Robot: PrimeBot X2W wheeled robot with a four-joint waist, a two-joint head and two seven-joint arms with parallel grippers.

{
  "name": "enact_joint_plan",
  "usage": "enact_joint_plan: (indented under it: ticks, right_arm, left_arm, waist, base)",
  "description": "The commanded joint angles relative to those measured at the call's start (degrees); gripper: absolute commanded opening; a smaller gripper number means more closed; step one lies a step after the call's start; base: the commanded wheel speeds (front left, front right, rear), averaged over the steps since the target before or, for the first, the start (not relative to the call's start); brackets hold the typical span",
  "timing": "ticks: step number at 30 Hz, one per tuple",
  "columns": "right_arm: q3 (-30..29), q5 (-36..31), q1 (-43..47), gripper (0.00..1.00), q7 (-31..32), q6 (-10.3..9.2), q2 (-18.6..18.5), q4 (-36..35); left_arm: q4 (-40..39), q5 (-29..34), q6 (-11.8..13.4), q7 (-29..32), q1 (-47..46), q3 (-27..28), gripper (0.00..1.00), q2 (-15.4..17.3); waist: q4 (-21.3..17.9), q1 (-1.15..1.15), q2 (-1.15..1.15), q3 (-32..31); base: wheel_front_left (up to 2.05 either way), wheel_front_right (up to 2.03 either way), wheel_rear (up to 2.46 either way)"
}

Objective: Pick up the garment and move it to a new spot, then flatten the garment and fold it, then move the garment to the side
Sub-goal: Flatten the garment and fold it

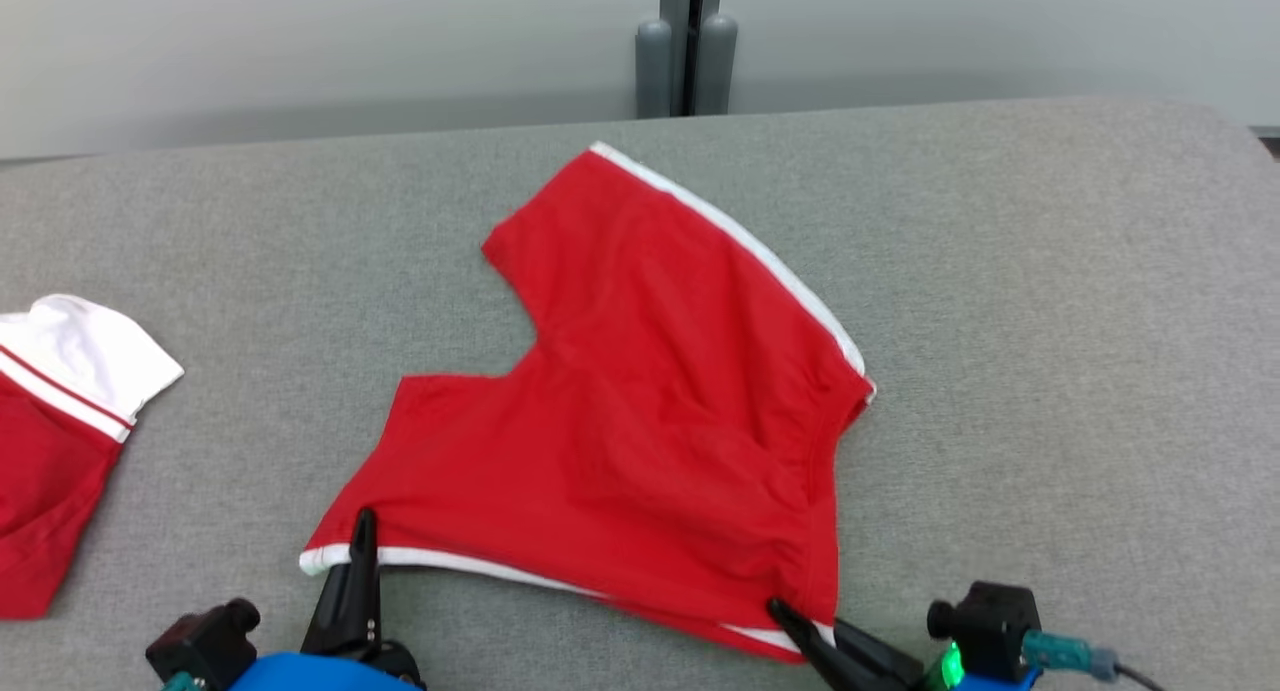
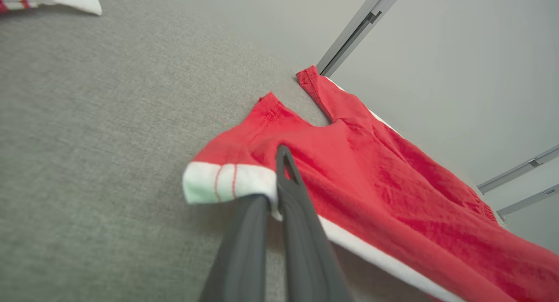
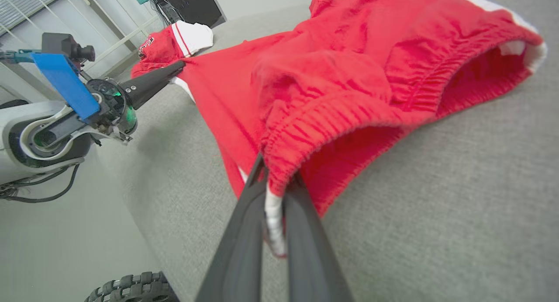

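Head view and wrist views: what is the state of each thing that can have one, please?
red shorts: unfolded, spread wrinkled on the grey surface, held at two near corners.
left gripper: shut on the red shorts' leg hem corner.
right gripper: shut on the red shorts' waistband corner.
red and white garment: lying bunched at the far left, untouched.

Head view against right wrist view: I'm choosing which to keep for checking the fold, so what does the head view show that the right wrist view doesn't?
Head view's own: the red shorts in full outline, both legs spread on the grey table, and a grey post behind it. Right wrist view's own: the gathered waistband gaping open up close, and a tyre at the bottom edge. Shared: the shorts, the left claw and right claw each shut on a near corner, and a second red-and-white garment.
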Motion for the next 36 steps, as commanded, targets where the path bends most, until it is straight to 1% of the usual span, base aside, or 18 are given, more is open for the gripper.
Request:
enact_joint_plan:
  ticks: [1, 5, 10, 13, 17, 19, 24, 29, 31, 32, 36]
  right_arm:
    - [-0.6, -0.6, 1.4, 0.00, -0.2, 0.01, -0.8, -0.6]
    - [-1.8, -0.7, 2.7, 0.00, -0.2, 0.01, 0.4, -1.6]
    - [-5.3, -1.5, 0.6, 0.00, -0.2, 0.01, 2.7, -2.8]
    - [-7.6, -2.0, -1.1, 0.00, -0.2, 0.01, 3.7, -3.3]
    - [-10.6, -2.8, -4.4, 0.00, -0.2, 0.01, 6.3, -2.9]
    - [-11.6, -3.1, -6.0, 0.00, -0.2, 0.01, 8.4, -2.5]
    - [-13.5, -4.7, -10.2, 0.00, -0.2, 0.02, 13.1, -0.6]
    - [-14.8, -5.9, -14.2, 0.00, -0.2, 0.02, 17.6, 2.3]
    - [-15.2, -5.9, -15.7, 0.00, -0.2, 0.02, 19.3, 3.7]
    - [-15.2, -5.9, -15.7, 0.00, -0.2, 0.02, 19.3, 3.7]
    - [-16.0, -6.4, -19.1, 0.00, -0.2, 0.02, 22.2, 6.2]
  left_arm:
    - [-0.7, 0.2, 0.6, -0.3, 0.6, 0.4, 0.00, 0.5]
    - [-1.8, 1.2, 1.1, 0.1, 1.0, 0.7, 0.00, 2.1]
    - [-3.6, 3.5, 1.7, 3.3, -3.7, -0.4, 0.00, 5.2]
    - [-4.4, 4.9, 1.3, 6.1, -8.6, -1.1, 0.00, 7.6]
    - [-4.8, 7.0, 0.8, 11.3, -16.8, -2.6, 0.00, 11.3]
    - [-4.8, 7.7, 0.7, 14.1, -20.9, -3.3, 0.00, 12.9]
    - [-2.7, 9.7, -0.1, 21.4, -30.7, -7.0, 0.00, 16.4]
    - [1.4, 10.0, -0.5, 26.5, -39.7, -10.2, 0.00, 18.3]
    - [3.5, 10.0, -0.6, 27.9, -42.8, -11.4, 0.00, 18.5]
    - [3.5, 10.0, -0.6, 27.9, -42.8, -11.4, 0.00, 18.5]
    - [7.4, 9.7, -0.5, 29.5, -48.8, -13.9, 0.00, 19.0]
  waist:
    - [-0.4, 0.02, 0.02, -0.5]
    - [-1.1, 0.02, 0.02, -0.9]
    - [-2.2, 0.02, 0.02, -0.1]
    - [-3.4, 0.02, 0.02, 1.3]
    - [-5.8, 0.02, 0.02, 4.1]
    - [-7.2, 0.02, 0.02, 5.8]
    - [-10.6, 0.02, 0.02, 9.4]
    - [-13.9, 0.02, 0.02, 12.6]
    - [-15.2, 0.02, 0.02, 13.9]
    - [-15.2, 0.02, 0.02, 13.9]
    - [-17.4, 0.02, 0.02, 16.2]
  base:
    - [0.00, 0.00, 0.00]
    - [0.00, 0.00, 0.00]
    - [0.00, 0.00, 0.00]
    - [0.00, 0.00, 0.00]
    - [0.00, 0.00, 0.00]
    - [0.00, 0.00, 0.00]
    - [0.00, 0.00, 0.00]
    - [0.00, 0.00, 0.00]
    - [0.00, 0.00, 0.00]
    - [0.00, 0.00, 0.00]
    - [0.00, 0.00, 0.00]
